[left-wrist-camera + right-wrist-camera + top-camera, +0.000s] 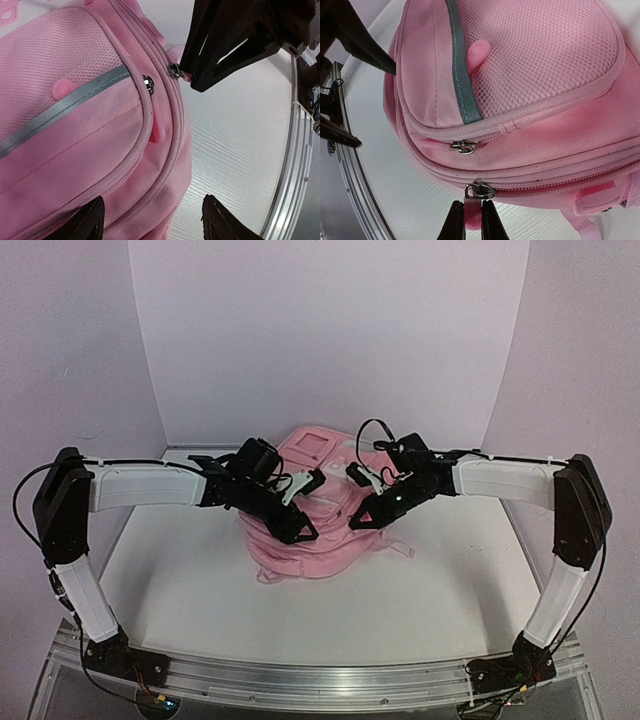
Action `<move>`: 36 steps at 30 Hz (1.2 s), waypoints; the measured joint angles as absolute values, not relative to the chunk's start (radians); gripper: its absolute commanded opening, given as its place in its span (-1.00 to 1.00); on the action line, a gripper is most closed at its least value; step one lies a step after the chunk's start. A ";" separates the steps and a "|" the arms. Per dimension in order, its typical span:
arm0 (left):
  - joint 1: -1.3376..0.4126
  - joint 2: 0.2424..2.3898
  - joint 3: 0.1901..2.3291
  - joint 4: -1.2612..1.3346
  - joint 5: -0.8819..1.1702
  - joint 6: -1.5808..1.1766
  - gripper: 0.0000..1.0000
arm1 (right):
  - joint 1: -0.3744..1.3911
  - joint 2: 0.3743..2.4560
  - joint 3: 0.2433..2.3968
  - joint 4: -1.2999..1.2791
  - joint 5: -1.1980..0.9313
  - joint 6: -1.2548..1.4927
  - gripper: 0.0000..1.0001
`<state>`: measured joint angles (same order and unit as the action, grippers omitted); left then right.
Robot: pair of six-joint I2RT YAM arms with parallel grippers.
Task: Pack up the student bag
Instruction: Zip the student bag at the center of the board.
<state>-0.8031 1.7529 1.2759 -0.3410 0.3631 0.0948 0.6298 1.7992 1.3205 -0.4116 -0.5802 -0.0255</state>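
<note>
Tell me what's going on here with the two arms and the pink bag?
The student bag lies on the white table, and the zips in view look closed. The right gripper has its fingers shut on a pink zipper pull on the zip nearest the tabletop. The left gripper hangs open over the bag's edge, holding nothing.

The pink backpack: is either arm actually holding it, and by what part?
Yes. The right fingers pinch the pink pull tab of a zip on the backpack. The left fingers are spread open at its edge, gripping nothing.
</note>
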 measured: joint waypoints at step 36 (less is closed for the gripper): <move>-0.941 1.758 1.270 -0.391 -0.045 0.366 -1.00 | 0.444 1.942 1.509 -0.496 -0.569 -0.143 -1.00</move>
